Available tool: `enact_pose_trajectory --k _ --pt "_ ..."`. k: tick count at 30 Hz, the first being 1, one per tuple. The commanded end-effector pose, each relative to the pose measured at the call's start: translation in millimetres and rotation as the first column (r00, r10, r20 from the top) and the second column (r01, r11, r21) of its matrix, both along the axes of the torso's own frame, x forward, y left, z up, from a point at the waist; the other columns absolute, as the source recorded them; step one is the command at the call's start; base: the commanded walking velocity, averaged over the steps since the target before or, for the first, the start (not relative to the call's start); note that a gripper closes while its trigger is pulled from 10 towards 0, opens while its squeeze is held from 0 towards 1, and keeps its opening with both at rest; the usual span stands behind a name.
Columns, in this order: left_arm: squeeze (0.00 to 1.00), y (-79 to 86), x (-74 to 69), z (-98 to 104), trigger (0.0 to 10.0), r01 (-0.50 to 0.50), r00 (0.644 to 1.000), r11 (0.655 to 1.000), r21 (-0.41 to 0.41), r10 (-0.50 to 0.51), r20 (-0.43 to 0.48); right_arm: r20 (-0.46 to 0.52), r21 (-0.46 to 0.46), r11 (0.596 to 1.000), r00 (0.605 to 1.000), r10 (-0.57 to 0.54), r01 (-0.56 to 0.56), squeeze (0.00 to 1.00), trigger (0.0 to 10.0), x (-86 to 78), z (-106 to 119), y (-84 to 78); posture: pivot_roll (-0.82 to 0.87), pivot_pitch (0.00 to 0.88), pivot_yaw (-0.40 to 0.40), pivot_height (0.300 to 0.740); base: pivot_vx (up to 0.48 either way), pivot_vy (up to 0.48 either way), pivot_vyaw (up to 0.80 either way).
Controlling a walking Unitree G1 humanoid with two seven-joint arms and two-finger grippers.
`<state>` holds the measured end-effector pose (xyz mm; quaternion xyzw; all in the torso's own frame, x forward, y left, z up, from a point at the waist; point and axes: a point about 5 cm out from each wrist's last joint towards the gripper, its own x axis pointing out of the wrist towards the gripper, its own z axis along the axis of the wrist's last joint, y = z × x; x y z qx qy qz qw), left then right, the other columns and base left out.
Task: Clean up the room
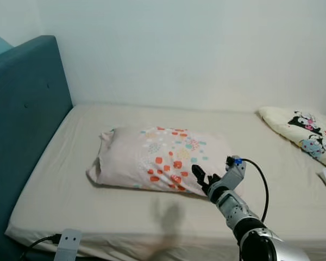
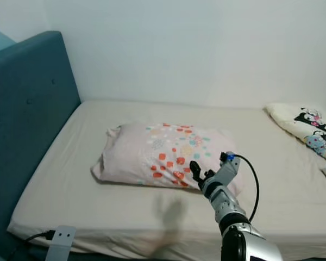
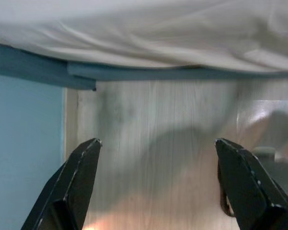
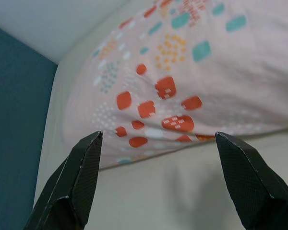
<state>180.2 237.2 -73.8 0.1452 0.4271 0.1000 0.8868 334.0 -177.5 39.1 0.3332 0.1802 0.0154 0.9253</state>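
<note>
At the pillow (image 1: 160, 157)'s near edge, right pincer (image 1: 202, 178) gapes wide, empty.

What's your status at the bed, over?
Right gripper open, at the pillow's near edge, not gripping. Left gripper open, high over floor. Nothing in the way.

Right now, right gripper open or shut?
Open. In the right wrist view the right gripper has its two black fingers spread wide, the patterned pillow showing between them, not gripped.
</note>
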Motion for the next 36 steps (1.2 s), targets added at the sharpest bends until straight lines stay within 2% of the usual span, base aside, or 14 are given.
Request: enact_pose_trajectory --k 1,4,6,9,11,17,19,22,23,26,28,33,35,36 --pt "0.0 4.9 -7.7 -2.7 10.0 0.007 0.999 1.0 0.02 -0.006 -0.036 -0.021 0.026 1.0 1.0 -0.01 0.011 0.0 10.0 -3.6 -4.7 -0.4 0.08 0.017 -0.072 0.635 0.0 0.0 0.0" --pt "0.0 5.9 -8.3 -2.7 10.0 0.0 0.999 1.0 0.025 0.0 -0.034 -0.018 0.031 0.999 1.0 -0.012 0.012 0.0 10.0 -3.5 -4.5 -0.5 0.08 0.021 -0.071 0.63 0.0 0.0 0.0" --pt "0.0 9.0 -5.2 -0.1 10.0 -0.048 0.999 0.999 0.007 0.048 -0.004 -0.012 0.039 0.999 1.0 -0.013 0.014 0.0 10.0 -2.7 -3.3 -0.5 0.08 0.025 -0.07 0.625 0.0 0.0 0.0" --pt "0.0 24.8 25.7 22.9 10.0 -0.209 0.959 0.976 -0.068 0.218 0.178 0.028 0.069 0.997 0.999 -0.026 0.024 0.0 10.0 3.1 5.4 -3.6 0.1 0.047 -0.074 0.61 0.0 0.0 0.0" --pt "0.0 37.5 44.6 41.2 10.0 -0.255 0.921 0.964 -0.082 0.268 0.284 0.078 0.101 0.995 0.996 -0.034 0.026 0.0 10.0 10.9 17.2 -5.6 0.1 0.066 -0.07 0.595 0.0 0.0 0.0" --pt "0.0 49.5 52.6 53.0 10.0 -0.257 0.908 0.966 -0.038 0.255 0.332 0.157 0.132 0.991 0.987 -0.028 0.007 0.0 10.0 22.6 36.6 -5.7 0.12 0.095 -0.061 0.575 0.0 0.0 0.0" --pt "0.0 56.9 47.4 53.2 10.0 -0.263 0.911 0.965 -0.009 0.251 0.328 0.202 0.142 0.99 0.979 -0.025 -0.004 0.0 10.0 30.5 50.1 -5.5 0.13 0.123 -0.052 0.565 0.0 0.0 0.0" --pt "0.0 59.9 44.2 52.7 10.0 -0.266 0.911 0.964 0.0 0.252 0.327 0.216 0.144 0.989 0.976 -0.024 -0.007 0.0 10.0 32.5 53.9 -5.3 0.13 0.135 -0.049 0.56 0.0 0.0 0.0" --pt "0.0 67.2 29.5 47.7 10.0 -0.257 0.922 0.966 0.033 0.235 0.308 0.232 0.145 0.989 0.972 -0.037 0.003 0.0 10.0 37.0 61.8 -6.7 0.16 0.19 -0.044 0.55 0.0 0.0 0.0" --pt "0.0 71.9 19.9 44.7 10.0 -0.254 0.928 0.966 0.051 0.228 0.295 0.237 0.146 0.989 0.97 -0.05 0.015 0.0 10.0 39.0 65.5 -8.8 0.18 0.208 -0.042 0.545 0.0 0.0 0.0" --pt "0.0 81.8 1.2 41.0 10.0 -0.25 0.935 0.965 0.083 0.219 0.279 0.26 0.161 0.986 0.962 -0.083 0.042 0.0 10.0 43.0 74.7 -15.4 0.21 0.266 -0.03 0.535 0.0 0.0 0.0" --pt "0.0 90.2 -13.3 39.8 10.0 -0.239 0.942 0.964 0.113 0.202 0.269 0.293 0.185 0.98 0.948 -0.127 0.074 0.0 10.0 47.7 87.3 -24.4 0.23 0.291 -0.023 0.525 0.0 0.0 0.0" --pt "0.0 97.0 -22.7 41.4 10.0 -0.209 0.95 0.967 0.144 0.166 0.265 0.307 0.22 0.965 0.928 -0.209 0.145 0.0 10.0 52.2 101.4 -38.1 0.24 0.326 -0.017 0.515 0.0 0.0 0.0" --pt "0.0 97.0 -22.7 41.4 10.0 -0.209 0.95 0.967 0.144 0.166 0.265 0.307 0.22 0.965 0.928 -0.209 0.145 0.0 10.0 52.2 101.4 -38.1 0.24 0.326 -0.017 0.515 0.0 0.0 0.0"
